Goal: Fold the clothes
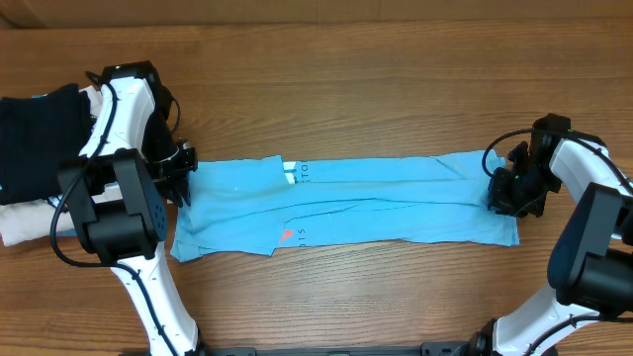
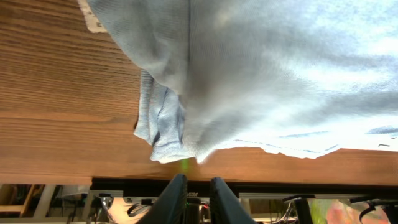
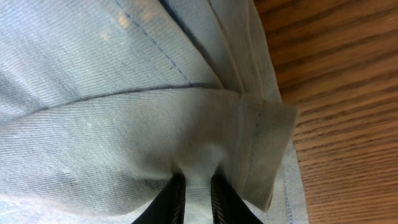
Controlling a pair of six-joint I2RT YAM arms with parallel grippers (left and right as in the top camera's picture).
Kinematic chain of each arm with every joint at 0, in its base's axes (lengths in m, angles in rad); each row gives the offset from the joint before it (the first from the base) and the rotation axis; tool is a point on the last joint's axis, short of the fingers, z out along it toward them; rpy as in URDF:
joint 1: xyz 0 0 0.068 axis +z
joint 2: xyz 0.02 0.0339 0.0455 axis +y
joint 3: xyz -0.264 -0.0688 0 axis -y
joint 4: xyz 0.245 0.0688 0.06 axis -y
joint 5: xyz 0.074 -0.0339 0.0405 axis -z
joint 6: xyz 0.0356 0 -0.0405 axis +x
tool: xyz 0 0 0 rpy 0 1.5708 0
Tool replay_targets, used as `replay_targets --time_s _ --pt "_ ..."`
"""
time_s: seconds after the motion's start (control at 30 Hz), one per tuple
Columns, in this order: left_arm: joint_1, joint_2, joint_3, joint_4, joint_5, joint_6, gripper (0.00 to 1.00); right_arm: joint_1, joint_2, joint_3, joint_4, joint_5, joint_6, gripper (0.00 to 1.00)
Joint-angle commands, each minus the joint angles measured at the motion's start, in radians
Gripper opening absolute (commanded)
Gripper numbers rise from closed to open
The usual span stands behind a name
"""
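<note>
The light blue T-shirt [image 1: 376, 203] lies folded into a long strip across the middle of the wooden table, with white and coral print showing near its centre. My left gripper [image 1: 181, 178] is at the strip's left end. In the left wrist view its fingers [image 2: 198, 182] stand slightly apart with nothing between them, and the shirt's edge [image 2: 168, 146] lies just beyond the tips. My right gripper [image 1: 502, 188] is at the right end. In the right wrist view its fingers stand slightly apart at the shirt's fabric [image 3: 124, 124] beside the hem.
A black folded garment [image 1: 35, 138] and a cream folded garment [image 1: 25, 222] sit at the table's left edge, close behind my left arm. Bare wood [image 1: 346, 99] lies beyond the shirt. The table's near edge [image 2: 62, 168] runs just past the left fingertips.
</note>
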Motion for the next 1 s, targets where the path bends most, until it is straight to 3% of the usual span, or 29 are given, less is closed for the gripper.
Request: replay_targets --time_s 0.0,0.17,0.2,0.27,0.43,0.7,0.97 --pt "0.008 -0.032 -0.009 -0.004 -0.013 0.014 0.18 -0.006 -0.021 -0.016 0.012 -0.011 0.013 0.18" --pt "0.008 -0.032 -0.009 -0.001 -0.012 0.014 0.19 -0.006 -0.021 -0.016 0.015 -0.011 0.016 0.18" --pt "0.008 -0.032 -0.009 0.002 -0.010 0.014 0.23 -0.006 -0.021 -0.016 0.015 -0.011 0.016 0.19" --pt "0.008 -0.032 -0.009 0.013 0.005 0.015 0.43 -0.006 -0.021 -0.016 0.015 -0.011 0.016 0.19" --pt "0.008 -0.032 -0.009 0.048 0.045 0.014 0.55 -0.006 -0.021 -0.016 0.015 -0.011 0.016 0.19" --pt "-0.008 -0.032 -0.009 0.174 0.145 0.014 0.54 -0.006 -0.021 -0.016 0.019 -0.011 0.015 0.19" --pt "-0.030 -0.032 -0.009 0.166 0.140 0.010 0.49 -0.006 -0.021 -0.016 0.014 -0.011 0.015 0.19"
